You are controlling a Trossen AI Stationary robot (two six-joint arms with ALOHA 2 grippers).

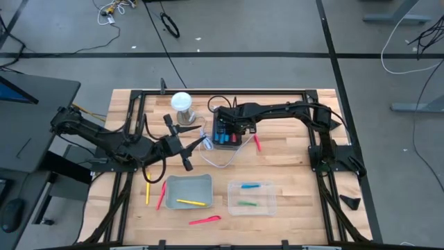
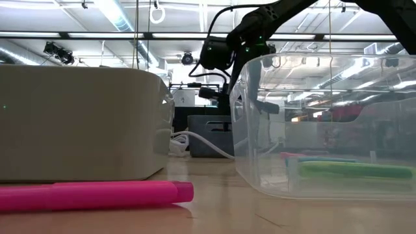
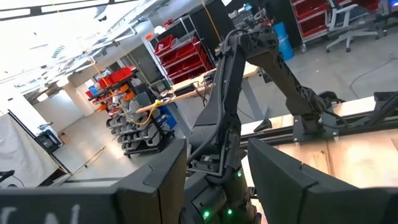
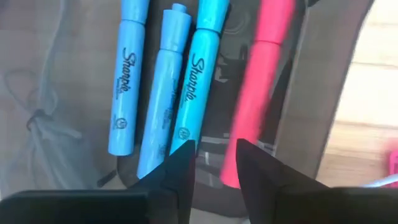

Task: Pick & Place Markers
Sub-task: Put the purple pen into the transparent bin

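Note:
A dark box [image 1: 223, 136] at the table's middle holds three blue markers [image 4: 163, 93] and a red marker [image 4: 261, 74], lying side by side. My right gripper [image 4: 214, 158] points down over the box [image 1: 226, 129]. It is open by a narrow gap, with only the box's dark floor between its fingertips. One tip stands over a blue marker's end, the other over the red marker's end; whether they touch I cannot tell. My left gripper [image 1: 198, 146] waits open, level, left of the box. More markers lie loose: red [image 1: 257, 144], yellow [image 1: 147, 193], pink [image 1: 205, 221].
A grey tray [image 1: 173, 184] holds a yellow marker [image 1: 191, 202]. A clear container [image 1: 270, 198] holds a blue marker [image 1: 250, 186] and a green one [image 1: 246, 203]. A white cable [image 1: 218, 158] curls beside the box. A white round lamp [image 1: 182, 102] stands at the far side.

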